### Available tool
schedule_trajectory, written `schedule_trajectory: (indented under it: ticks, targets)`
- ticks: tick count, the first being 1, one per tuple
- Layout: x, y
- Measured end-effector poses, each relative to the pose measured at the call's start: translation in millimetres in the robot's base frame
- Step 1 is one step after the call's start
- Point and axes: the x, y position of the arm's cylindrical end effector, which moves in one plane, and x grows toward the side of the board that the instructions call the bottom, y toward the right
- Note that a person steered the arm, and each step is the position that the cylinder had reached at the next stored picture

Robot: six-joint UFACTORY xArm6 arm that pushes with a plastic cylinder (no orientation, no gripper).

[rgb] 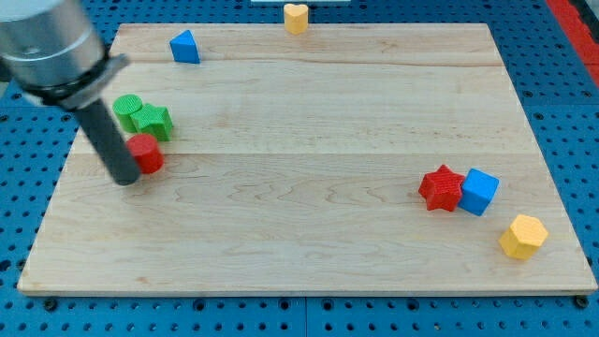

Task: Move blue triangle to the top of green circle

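The blue triangle (pixel 185 47) lies near the board's top left edge. The green circle (pixel 127 109) sits at the view's left, touching a green star-like block (pixel 154 121) on its right. My tip (pixel 127 178) rests on the board at the left, just below the green circle and touching the left side of a red block (pixel 147 153). The blue triangle is well above and to the right of my tip.
A yellow heart (pixel 296 17) sits at the top edge of the wooden board (pixel 309 206). At the right stand a red star (pixel 442 187), a blue cube (pixel 479 191) touching it, and a yellow hexagon (pixel 522 236).
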Motion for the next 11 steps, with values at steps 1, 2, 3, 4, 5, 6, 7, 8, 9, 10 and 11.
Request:
schedule_trajectory:
  ticks: [1,2,3,4,5,6,7,8,9,10,11]
  targets:
    - [-29,1]
    - [-28,31]
    - [-94,122]
    - [-195,135]
    - [-271,129]
    - [-277,103]
    - [-240,40]
    - [-218,44]
    - [-246,45]
    - [-282,65]
    - [-249,21]
